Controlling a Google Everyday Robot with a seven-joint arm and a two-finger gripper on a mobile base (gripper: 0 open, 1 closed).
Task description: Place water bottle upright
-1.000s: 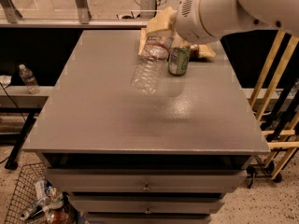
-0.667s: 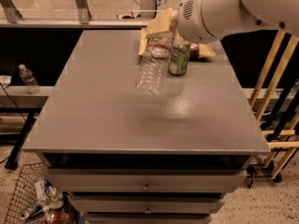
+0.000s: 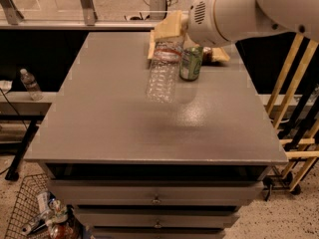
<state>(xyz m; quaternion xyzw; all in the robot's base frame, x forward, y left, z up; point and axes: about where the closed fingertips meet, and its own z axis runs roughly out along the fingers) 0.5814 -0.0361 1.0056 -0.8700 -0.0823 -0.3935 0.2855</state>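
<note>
The water bottle (image 3: 162, 76), clear and ribbed with a red label band near its top, hangs tilted above the grey table (image 3: 124, 128), base end toward me and low over the surface. Its cap end is hidden inside my gripper (image 3: 168, 40), whose tan fingers (image 3: 167, 26) are closed around the bottle's upper part at the table's far middle. The white arm comes in from the upper right.
A green drink can (image 3: 191, 63) stands upright just right of the bottle, close to the gripper. A small clear bottle (image 3: 30, 83) stands on a ledge far left. A wire basket (image 3: 30, 213) sits on the floor bottom left. Wooden frames (image 3: 291, 78) stand right of the table.
The gripper has turned slightly in place, swinging the bottle's base slightly right, and the bottle hangs a bit steeper. The green can has not moved.
</note>
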